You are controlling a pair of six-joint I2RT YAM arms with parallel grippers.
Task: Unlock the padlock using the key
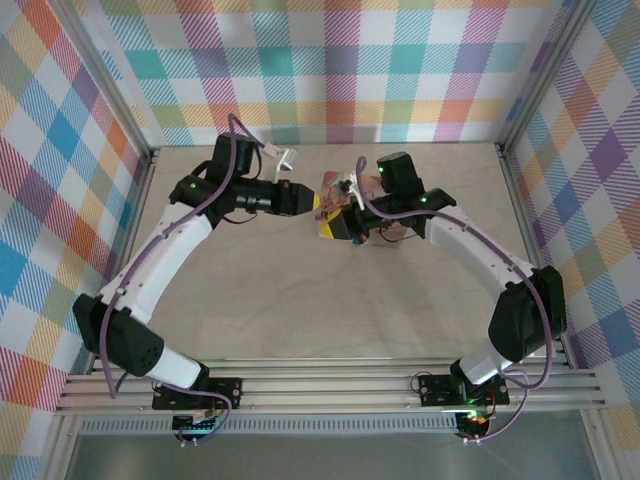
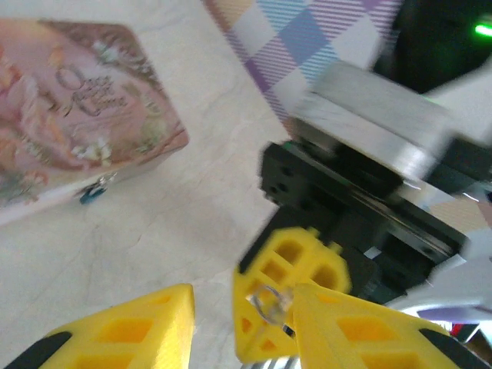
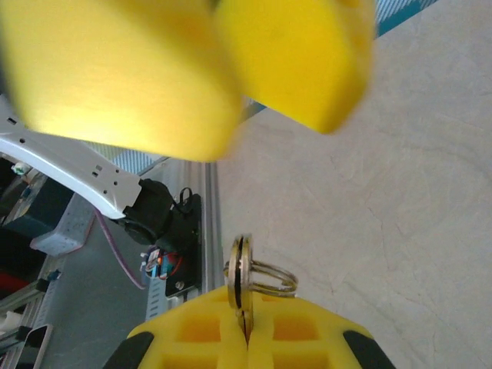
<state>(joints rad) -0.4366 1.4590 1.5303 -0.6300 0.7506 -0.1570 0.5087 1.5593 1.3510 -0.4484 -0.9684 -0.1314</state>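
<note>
The key [image 3: 240, 270] is clamped edge-on in the right gripper [image 3: 246, 334], with its ring [image 3: 270, 277] left sticking out. The left gripper [image 2: 243, 307] is spread with nothing held, its tips just beside the right's. The padlock [image 2: 91, 192] is seen on the table [image 2: 169, 246], against the lower edge of the pink box [image 2: 77, 108] and apart from both grippers.
</note>
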